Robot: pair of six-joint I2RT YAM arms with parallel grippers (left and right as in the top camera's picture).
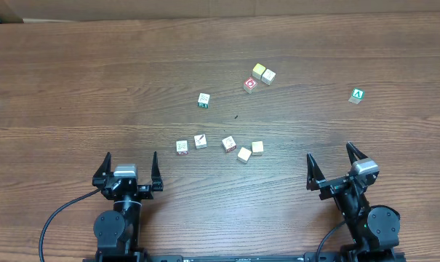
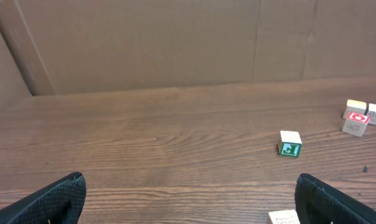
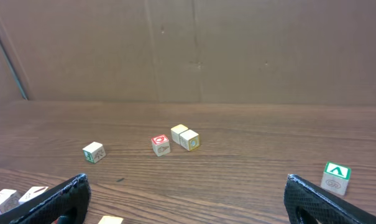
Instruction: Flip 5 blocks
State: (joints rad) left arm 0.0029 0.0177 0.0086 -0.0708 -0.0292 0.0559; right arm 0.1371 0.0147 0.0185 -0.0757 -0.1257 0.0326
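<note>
Blocks [image 1: 229, 143], five pale wooden cubes, lie in a loose row at near centre in the overhead view. The left gripper [image 1: 131, 159] and right gripper [image 1: 329, 151] stand wide and empty. Left wrist view: one cube at the near right edge. Right wrist view: three at near left. Probably light, rigid and smooth; pinch opposite side faces.

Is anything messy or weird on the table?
Nothing is broken or spilled. The odd one out is the green "A" cube, sitting all alone far to the right. The five pale blocks lie in a crooked row, turned different ways.
</note>
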